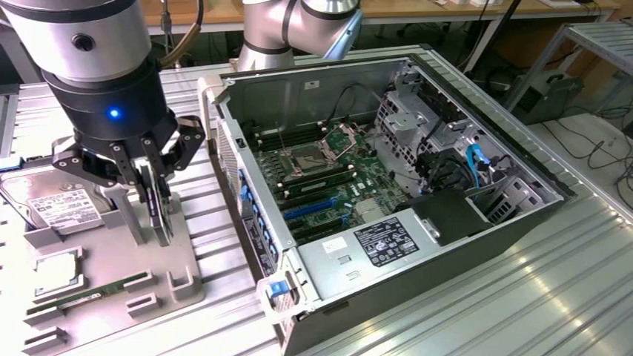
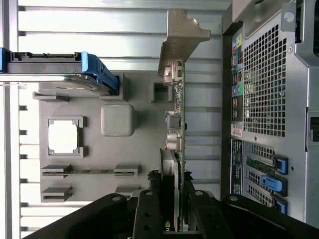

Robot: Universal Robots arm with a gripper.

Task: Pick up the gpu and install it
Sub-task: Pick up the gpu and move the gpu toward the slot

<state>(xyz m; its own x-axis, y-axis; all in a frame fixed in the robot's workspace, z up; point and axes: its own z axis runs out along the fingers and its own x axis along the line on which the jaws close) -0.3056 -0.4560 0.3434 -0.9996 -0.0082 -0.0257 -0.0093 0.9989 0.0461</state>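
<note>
While the graphics card is clamped between the closed fingers of the claw, it is held upright, on edge, directly beneath the claw. Its lower edge is seen at or just above the grey tray; whether it is free of its stand cannot be told.

In the wrist view the card is seen running away from the claw, with its silver bracket at the end farthest from the fingers. Only a short stretch of the card appears to be gripped. It is therefore judged that the long free end could be levered downward or twisted in the grip if it is knocked or moved sharply.

If the card is not yet clear of the stand, a sideways pull could jam it, tip the tray, or bend the board. A hard drive lies on the tray just beside the claw and could be struck by the outer links.

The computer case stands open near the claw, and its near wall could be caught by the bracket. The blue slots lie inside, well apart from the claw. A tilted card would probably be seated badly there, and the contacts could be damaged. Loose cables deeper in the case could also be snagged.
</note>
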